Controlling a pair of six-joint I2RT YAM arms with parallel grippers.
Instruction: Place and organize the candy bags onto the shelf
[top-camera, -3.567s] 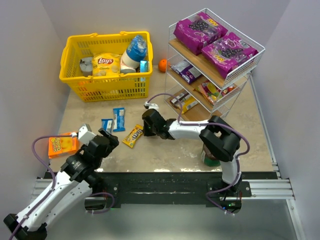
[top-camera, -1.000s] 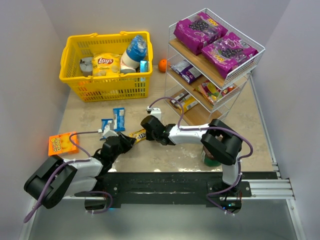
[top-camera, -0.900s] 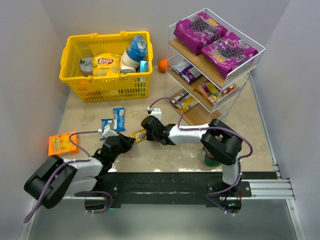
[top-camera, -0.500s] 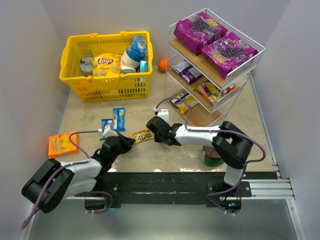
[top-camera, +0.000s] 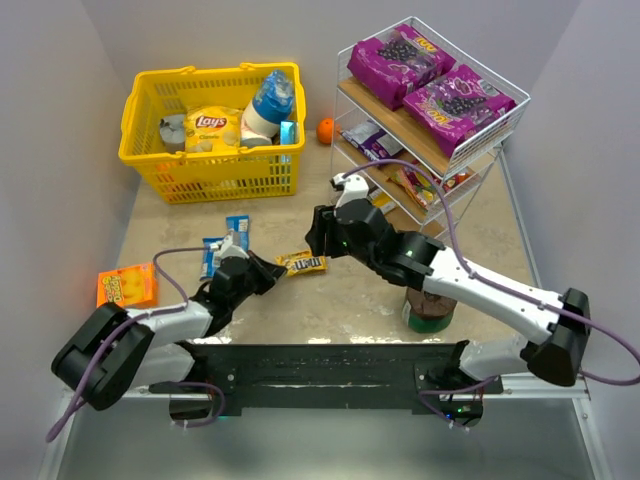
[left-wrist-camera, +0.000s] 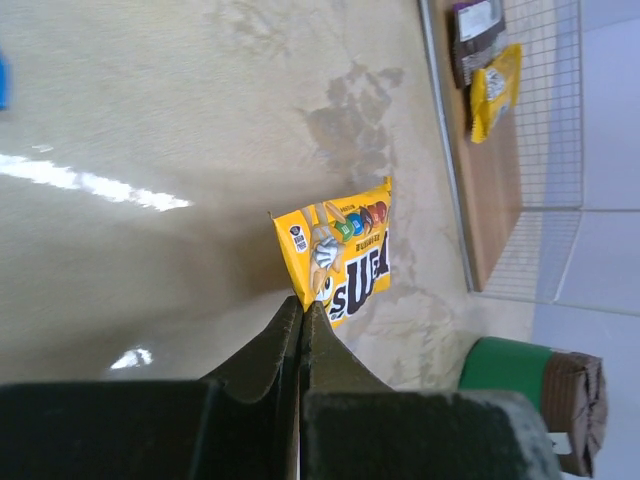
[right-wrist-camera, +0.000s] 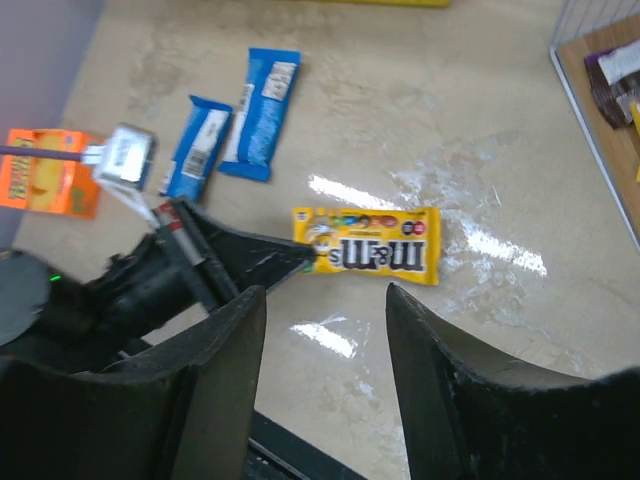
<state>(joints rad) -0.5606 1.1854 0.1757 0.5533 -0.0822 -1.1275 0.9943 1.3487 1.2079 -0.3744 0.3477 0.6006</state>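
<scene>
Candy bags (top-camera: 400, 62) largely shelved on white wire-frame, wood-tiered shelf (top-camera: 520, 105). Pinches corner of glossy yellow packet (top-camera: 302, 263) in left gripper (left-wrist-camera: 300, 305); holds right gripper (right-wrist-camera: 325, 295) wide, empty. Leaves two blue packets (top-camera: 237, 238) unshelved.

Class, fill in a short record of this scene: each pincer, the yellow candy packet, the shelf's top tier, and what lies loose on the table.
left pincer: shut on a corner of the yellow candy packet
right pincer: open, above the packet, holding nothing
yellow candy packet: held in the left pincer, not on the shelf
shelf top tier: two purple bags side by side
loose on table: two blue packets, an orange box
</scene>
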